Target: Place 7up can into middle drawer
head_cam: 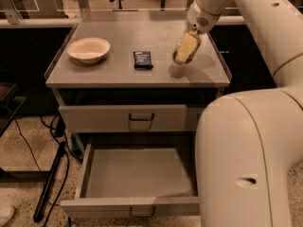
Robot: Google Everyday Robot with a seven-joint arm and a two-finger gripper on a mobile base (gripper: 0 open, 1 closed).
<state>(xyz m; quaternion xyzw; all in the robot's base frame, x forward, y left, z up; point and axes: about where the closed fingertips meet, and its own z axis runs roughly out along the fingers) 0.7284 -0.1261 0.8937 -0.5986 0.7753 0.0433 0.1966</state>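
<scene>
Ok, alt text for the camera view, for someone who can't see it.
The gripper holds the 7up can tilted over the right of the cabinet top, near a black packet and a bowl. Below, the middle drawer stands open; the upper drawer is shut.

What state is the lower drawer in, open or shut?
Open: the middle drawer is pulled out, floor visible. The claw is above the tabletop, holding the 7up can.

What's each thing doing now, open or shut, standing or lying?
Pale green-and-white 7up can: tilted, held off the grey cabinet top.
Robot's white pincer: shut on the can, over the top's right side.
Grey middle drawer: pulled open.
Grey upper drawer: shut.
Cream round bowl: upright.
Flat black packet: lying flat.
</scene>
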